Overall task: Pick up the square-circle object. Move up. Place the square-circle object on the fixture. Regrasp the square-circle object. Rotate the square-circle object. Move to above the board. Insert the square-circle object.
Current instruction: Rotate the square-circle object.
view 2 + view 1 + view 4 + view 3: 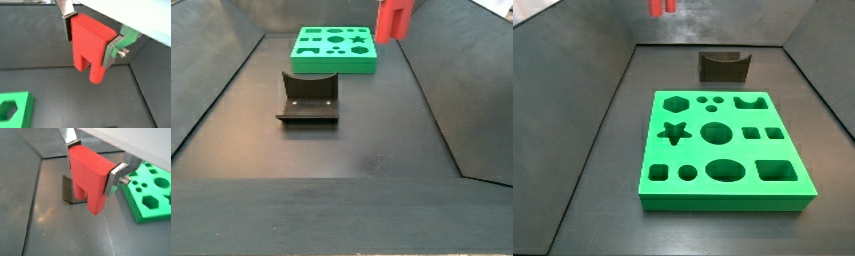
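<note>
The gripper (93,164) pinches the red block (91,175) between its two silver fingers (118,176), legs pointing down, high above the floor. Below it stands the dark fixture (72,190), empty. The green board (153,192) lies off to one side, apart from both.

Floor (593,190): dark grey, matte, walled bin base. Resting on it: green board (723,152) and dark fixture (307,99), well apart, both far below the raised gripper (93,165).
</note>
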